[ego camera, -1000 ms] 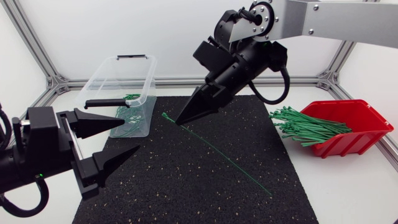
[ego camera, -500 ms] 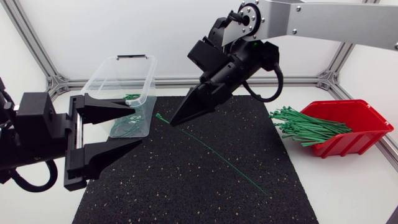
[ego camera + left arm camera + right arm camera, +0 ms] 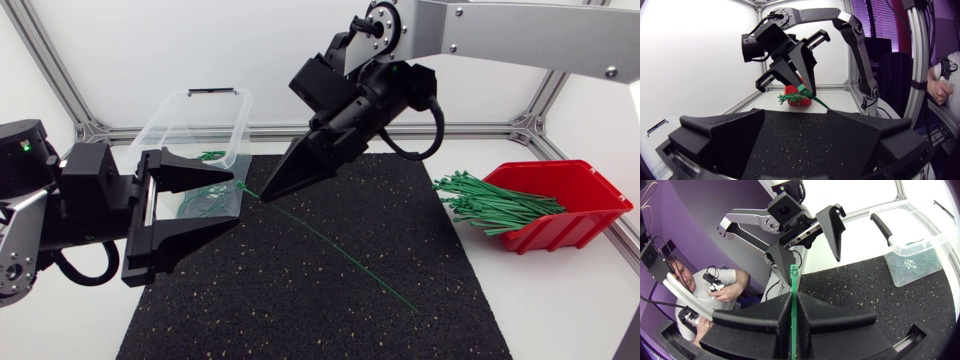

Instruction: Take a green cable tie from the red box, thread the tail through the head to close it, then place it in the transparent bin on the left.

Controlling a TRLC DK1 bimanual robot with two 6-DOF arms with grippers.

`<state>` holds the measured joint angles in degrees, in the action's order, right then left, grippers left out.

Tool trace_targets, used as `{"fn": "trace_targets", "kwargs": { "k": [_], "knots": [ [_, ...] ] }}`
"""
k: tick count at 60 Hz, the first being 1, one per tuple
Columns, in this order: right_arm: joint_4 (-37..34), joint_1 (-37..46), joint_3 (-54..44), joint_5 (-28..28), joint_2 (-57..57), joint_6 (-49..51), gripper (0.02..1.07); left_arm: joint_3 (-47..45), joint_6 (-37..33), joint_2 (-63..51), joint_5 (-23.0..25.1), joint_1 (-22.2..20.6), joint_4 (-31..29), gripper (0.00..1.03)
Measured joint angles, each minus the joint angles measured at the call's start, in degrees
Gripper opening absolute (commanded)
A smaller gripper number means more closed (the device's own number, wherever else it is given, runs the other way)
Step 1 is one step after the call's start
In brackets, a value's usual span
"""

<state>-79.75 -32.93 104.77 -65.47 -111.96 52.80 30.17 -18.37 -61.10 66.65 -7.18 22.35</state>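
Right end effector [image 3: 270, 188] clamped on green cable tie [image 3: 340, 250] near head, tail slanting down over black mat [image 3: 300, 310]. Left end effector [image 3: 236, 202] spread wide, empty, just beside head. Tie likely light, springy, slick; tail would whip, so pinch near tip.

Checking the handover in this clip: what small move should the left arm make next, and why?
Probably ease the left gripper forward until the head sits between its open fingers. The right gripper is shut on the green cable tie just behind that head, which pokes out ahead of the left gripper, untouched.
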Motion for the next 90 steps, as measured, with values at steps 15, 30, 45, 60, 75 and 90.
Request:
{"fn": "trace_targets", "kwargs": {
  "k": [15,30,45,60,75,90],
  "knots": [
    [-2.0,0.0,1.4,-1.8,-2.9,1.7,0.12,1.5,1.8,-4.0,3.1,-0.4,1.8,0.84],
    [-3.0,-0.1,2.5,-4.7,-3.0,3.3,0.12,1.8,1.9,-4.9,5.0,-0.9,3.6,0.77],
    [-7.8,-0.1,2.6,-7.6,-4.2,8.3,0.12,1.8,3.4,-6.5,6.9,-1.2,5.4,0.77],
    [-9.4,0.0,2.6,-8.3,-6.5,11.6,0.12,1.8,3.4,-6.5,8.5,-1.2,5.9,0.61],
    [-10.3,0.1,2.7,-8.6,-6.6,12.5,0.12,1.8,3.8,-6.5,10.9,-1.3,6.3,0.48],
    [-12.7,0.5,2.8,-9.8,-6.8,15.8,0.12,3.4,4.9,-8.3,11.1,-1.9,6.3,0.42]
  ]
}}
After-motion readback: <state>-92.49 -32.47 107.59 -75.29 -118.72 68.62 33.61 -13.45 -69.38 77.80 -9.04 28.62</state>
